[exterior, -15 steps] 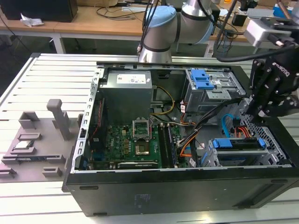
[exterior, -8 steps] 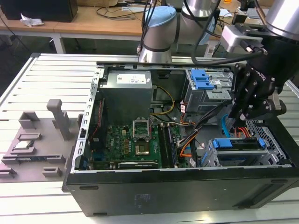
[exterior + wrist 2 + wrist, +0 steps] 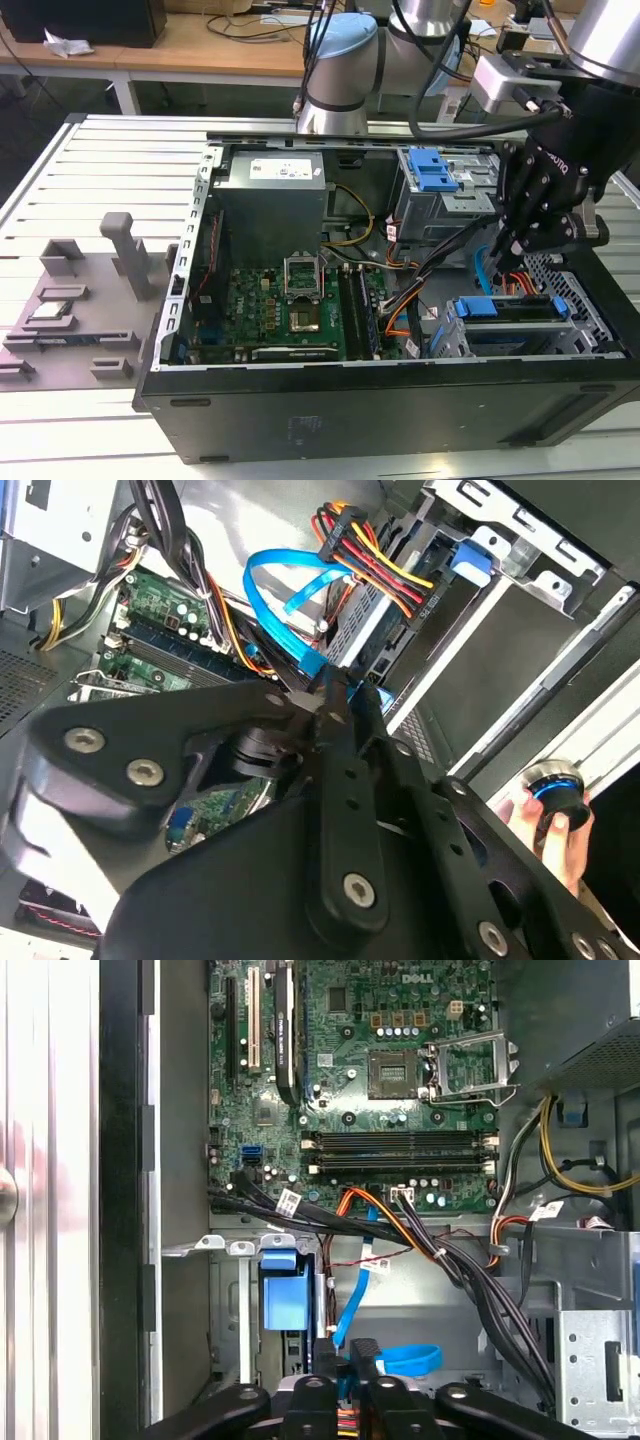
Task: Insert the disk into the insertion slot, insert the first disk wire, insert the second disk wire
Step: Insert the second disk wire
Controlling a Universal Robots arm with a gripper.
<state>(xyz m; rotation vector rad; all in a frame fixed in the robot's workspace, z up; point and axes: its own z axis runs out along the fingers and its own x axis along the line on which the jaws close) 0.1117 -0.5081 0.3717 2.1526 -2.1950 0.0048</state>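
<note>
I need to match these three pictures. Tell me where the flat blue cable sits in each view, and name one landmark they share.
Exterior view: the blue cable curves just below the hand, toward the exterior view's right.
Second wrist view: the blue cable loops beside the red-and-yellow wires and runs to the hand.
First wrist view: the blue cable lies between the green circuit board and the hand.
Shared landmark: the green circuit board.

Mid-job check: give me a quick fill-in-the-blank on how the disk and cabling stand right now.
1. The disk, in its blue carrier, already lies inside the ___.
2. The tool is shut on a flat ___ cable.
3. The motherboard inside the case is ___ in colour.

Missing words: insertion slot; blue; green.
</note>
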